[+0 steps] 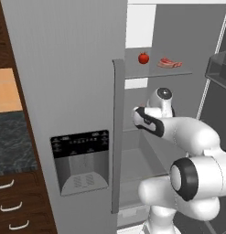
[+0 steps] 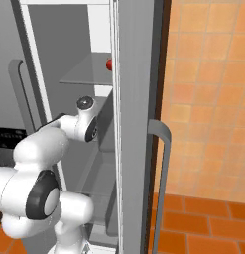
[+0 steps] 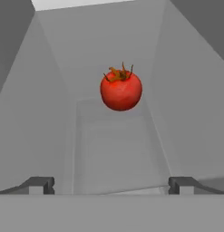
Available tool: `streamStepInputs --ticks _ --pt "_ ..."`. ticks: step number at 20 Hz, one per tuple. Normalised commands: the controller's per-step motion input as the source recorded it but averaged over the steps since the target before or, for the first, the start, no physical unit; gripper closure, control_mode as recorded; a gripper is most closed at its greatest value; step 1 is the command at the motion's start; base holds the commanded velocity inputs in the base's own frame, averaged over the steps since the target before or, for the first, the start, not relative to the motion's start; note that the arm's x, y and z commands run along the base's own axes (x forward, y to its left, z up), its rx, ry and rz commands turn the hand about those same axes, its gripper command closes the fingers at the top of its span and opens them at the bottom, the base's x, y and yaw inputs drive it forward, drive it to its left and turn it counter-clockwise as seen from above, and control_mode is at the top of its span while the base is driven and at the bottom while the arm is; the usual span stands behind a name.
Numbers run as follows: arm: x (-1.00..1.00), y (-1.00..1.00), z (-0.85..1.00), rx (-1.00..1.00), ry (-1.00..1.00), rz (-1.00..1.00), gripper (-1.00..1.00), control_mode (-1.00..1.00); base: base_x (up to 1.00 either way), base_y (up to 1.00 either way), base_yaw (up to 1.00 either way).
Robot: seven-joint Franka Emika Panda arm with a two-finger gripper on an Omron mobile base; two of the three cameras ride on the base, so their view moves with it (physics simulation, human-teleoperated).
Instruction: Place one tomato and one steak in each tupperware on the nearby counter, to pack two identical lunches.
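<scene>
Hand view: end effector (image 3: pixel 111 185) gaping, approaching tomato (image 3: pixel 121 89) | smooth, soft, bruisable | gripping across its widest middle

Arm (image 1: pixel 192 137) is glossy white, fat rounded links. Joints carry black bands with grey disc end caps. Two small dark square-tipped fingers (image 3: pixel 41 185), no cables or markings visible.

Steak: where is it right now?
In the left base view the steak lies on the glass shelf inside the open fridge, just right of the tomato, above the arm.
</scene>
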Motion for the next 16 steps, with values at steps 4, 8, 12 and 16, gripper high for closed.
streamStepInputs --ticks 4,8,12,16 --pt "0.47 -0.05 -0.24 0.00 0.00 0.00 -1.00 -1.00 0.00 0.00 0.00" --pt "0.50 -0.01 -0.26 0.00 0.00 0.00 -1.00 -1.00 0.00 0.00 0.00" --pt "0.45 -0.11 -0.19 0.00 0.00 0.00 -1.00 -1.00 0.00 0.00 0.00" --pt "0.47 -0.17 -0.23 0.00 0.00 0.00 -1.00 -1.00 0.00 0.00 0.00"
